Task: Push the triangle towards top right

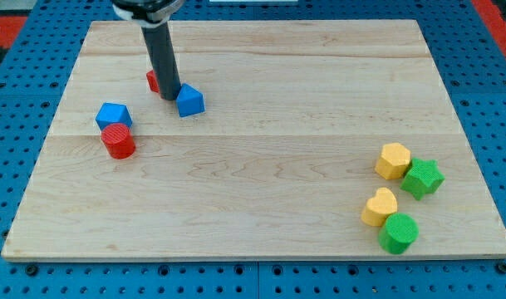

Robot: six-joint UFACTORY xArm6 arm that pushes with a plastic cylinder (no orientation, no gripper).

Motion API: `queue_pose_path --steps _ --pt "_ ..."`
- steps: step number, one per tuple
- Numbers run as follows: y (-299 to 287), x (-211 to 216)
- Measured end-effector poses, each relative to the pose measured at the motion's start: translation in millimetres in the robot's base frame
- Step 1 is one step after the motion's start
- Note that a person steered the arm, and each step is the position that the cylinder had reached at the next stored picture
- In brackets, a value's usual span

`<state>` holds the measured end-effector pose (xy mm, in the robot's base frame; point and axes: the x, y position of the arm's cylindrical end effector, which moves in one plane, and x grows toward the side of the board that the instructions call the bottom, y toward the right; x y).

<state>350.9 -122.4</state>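
A blue triangle block [190, 100] lies in the upper left part of the wooden board [261, 166]. My tip [170, 96] stands just to the left of it, touching or almost touching its left side. A red block [154, 80] sits right behind the rod on the left and is mostly hidden by it; its shape cannot be made out.
A blue block [113, 115] with a red cylinder [118, 141] touching its lower side lies at the left. At the lower right lie a yellow hexagon [393, 160], a green star [423, 178], a yellow heart [380, 207] and a green cylinder-like block [399, 232].
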Motion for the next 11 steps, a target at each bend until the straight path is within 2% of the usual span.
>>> queue_pose_path --steps 1,2,3,4,5,6,7,8,9,10,11 --pt "3.3 -17.8" --pt "-56.3 -6.0" --pt "-19.1 33.6" --pt "43.8 51.8" --pt "96.8 17.1" --pt "19.7 7.7" --pt "56.7 -23.2" --pt "157.0 -30.5" --pt "205.9 -30.5" --pt "214.0 -20.6" --pt "274.0 -34.3"
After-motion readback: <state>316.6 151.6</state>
